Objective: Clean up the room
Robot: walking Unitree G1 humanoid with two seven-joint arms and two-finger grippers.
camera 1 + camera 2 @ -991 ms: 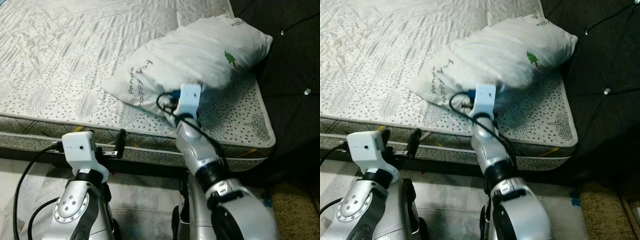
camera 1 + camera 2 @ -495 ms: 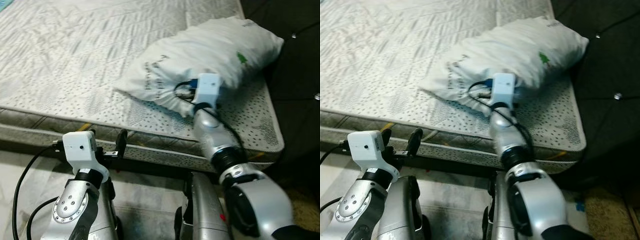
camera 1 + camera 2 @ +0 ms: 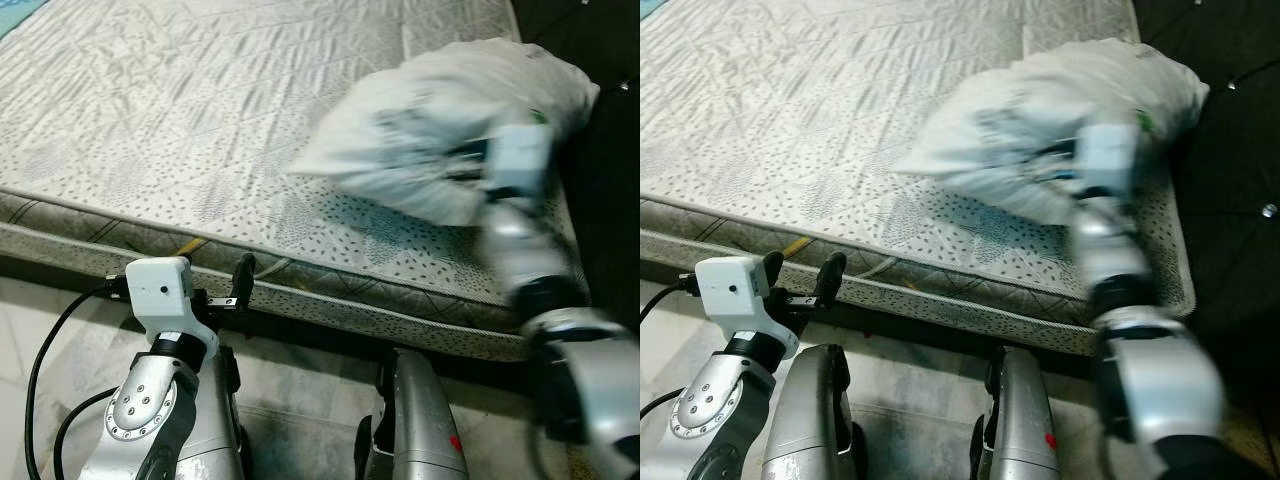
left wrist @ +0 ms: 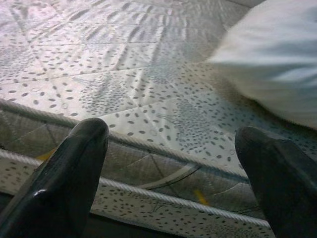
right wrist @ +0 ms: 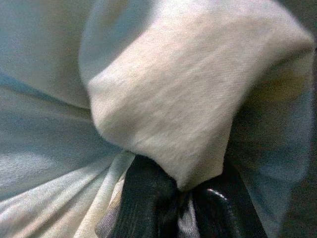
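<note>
In the right wrist view the two black fingers (image 5: 148,198) of the right gripper (image 5: 173,203) are closed tight on a bunched fold of the pillow (image 3: 450,120), white cloth squeezed between them and bulging out above in a rounded lump. In the left eye view that gripper's wrist sits at the right of the frame against the pillow's near edge, blurred, and the pillow lies in the upper right of the frame on the mattress (image 3: 200,120), close to its right-hand corner. Judging by how the cover gathers into soft pleats, the pillow is light, limp and yielding: it will sag and swing from a single pinch, and a hold on loose cover alone may slip or drag the filling unevenly. A deep bite of cover with some stuffing near a corner or seam looks the surest place to hold it. It is in no way fragile. The left gripper (image 3: 238,285) hovers in the lower left of the frame just off the mattress's near edge, its fingers (image 4: 64,178) spread wide apart with nothing between them, the quilted edge showing through the gap.
</note>
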